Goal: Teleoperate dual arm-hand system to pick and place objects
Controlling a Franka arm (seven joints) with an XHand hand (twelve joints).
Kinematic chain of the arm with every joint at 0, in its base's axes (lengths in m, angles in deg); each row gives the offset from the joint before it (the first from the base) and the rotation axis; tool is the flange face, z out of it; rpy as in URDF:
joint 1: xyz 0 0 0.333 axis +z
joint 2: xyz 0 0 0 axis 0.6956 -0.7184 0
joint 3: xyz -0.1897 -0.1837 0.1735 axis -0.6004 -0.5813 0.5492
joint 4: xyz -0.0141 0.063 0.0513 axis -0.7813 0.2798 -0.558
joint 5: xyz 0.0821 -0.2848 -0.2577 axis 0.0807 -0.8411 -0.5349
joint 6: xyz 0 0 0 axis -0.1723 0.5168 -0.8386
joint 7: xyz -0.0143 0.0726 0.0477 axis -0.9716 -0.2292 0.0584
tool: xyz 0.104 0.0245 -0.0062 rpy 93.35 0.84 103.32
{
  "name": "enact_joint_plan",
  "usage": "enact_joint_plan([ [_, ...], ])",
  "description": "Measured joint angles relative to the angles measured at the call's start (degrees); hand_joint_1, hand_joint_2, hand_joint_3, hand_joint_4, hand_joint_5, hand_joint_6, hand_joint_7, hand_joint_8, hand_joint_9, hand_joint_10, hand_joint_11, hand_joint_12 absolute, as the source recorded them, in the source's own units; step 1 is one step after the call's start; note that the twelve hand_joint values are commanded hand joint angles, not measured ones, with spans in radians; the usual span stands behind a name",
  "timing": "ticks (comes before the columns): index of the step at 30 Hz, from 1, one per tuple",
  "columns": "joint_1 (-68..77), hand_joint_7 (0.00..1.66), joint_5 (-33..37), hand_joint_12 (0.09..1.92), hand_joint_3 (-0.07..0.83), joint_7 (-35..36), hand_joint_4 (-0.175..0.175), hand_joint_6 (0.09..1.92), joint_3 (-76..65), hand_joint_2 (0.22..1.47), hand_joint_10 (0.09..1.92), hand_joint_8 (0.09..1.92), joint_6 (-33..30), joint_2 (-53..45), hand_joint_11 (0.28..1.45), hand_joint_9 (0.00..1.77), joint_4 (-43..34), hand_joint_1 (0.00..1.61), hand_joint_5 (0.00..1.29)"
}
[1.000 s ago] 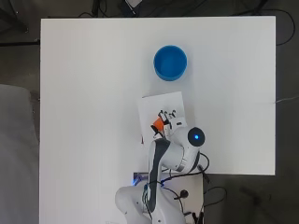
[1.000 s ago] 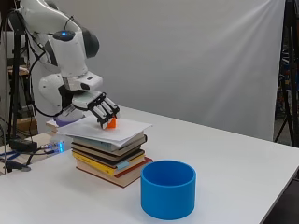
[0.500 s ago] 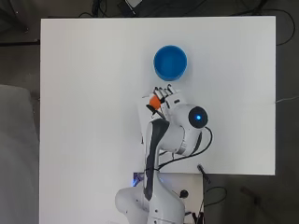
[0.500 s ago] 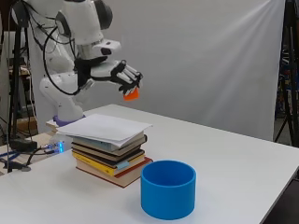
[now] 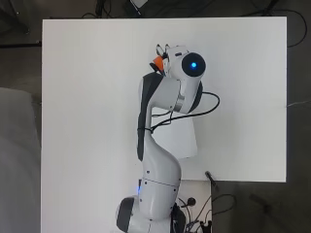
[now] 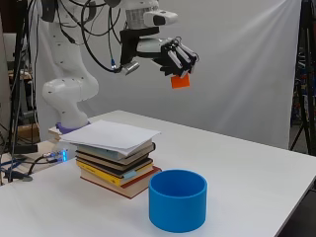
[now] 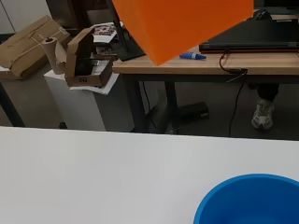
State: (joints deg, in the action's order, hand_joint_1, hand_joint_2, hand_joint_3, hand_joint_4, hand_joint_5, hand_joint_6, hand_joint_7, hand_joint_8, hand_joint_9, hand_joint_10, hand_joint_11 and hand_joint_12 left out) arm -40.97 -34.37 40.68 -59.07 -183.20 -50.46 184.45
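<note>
From overhead, my arm covers only the middle of the scene; I see the hand (image 5: pixel 167 52) with a small orange block (image 5: pixel 157 62) at its fingers, over the white desk (image 5: pixel 87 97). From the side, the hand (image 6: pixel 174 55) has its fingers curled round the orange block (image 6: pixel 179 81), held high above the round blue plastic bowl (image 6: pixel 177 200), which stands just beside a stack of books (image 6: pixel 116 165) topped with white paper. At the wrist, the orange block (image 7: pixel 182 23) fills the near field, the blue bowl (image 7: pixel 250 200) beyond it.
</note>
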Motion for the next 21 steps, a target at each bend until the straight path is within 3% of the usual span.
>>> enact_joint_plan([
  [6,2.82,1.18,1.07,1.86,0.001,-2.41,0.175,1.30,-2.78,1.21,1.92,1.92,2.15,-7.16,1.01,1.44,-5.15,0.93,0.78],
  [21,-8.71,1.23,8.29,1.85,0.000,5.78,0.175,1.29,-2.35,1.21,1.92,1.92,3.11,-32.25,1.07,1.50,-20.49,0.93,0.78],
])
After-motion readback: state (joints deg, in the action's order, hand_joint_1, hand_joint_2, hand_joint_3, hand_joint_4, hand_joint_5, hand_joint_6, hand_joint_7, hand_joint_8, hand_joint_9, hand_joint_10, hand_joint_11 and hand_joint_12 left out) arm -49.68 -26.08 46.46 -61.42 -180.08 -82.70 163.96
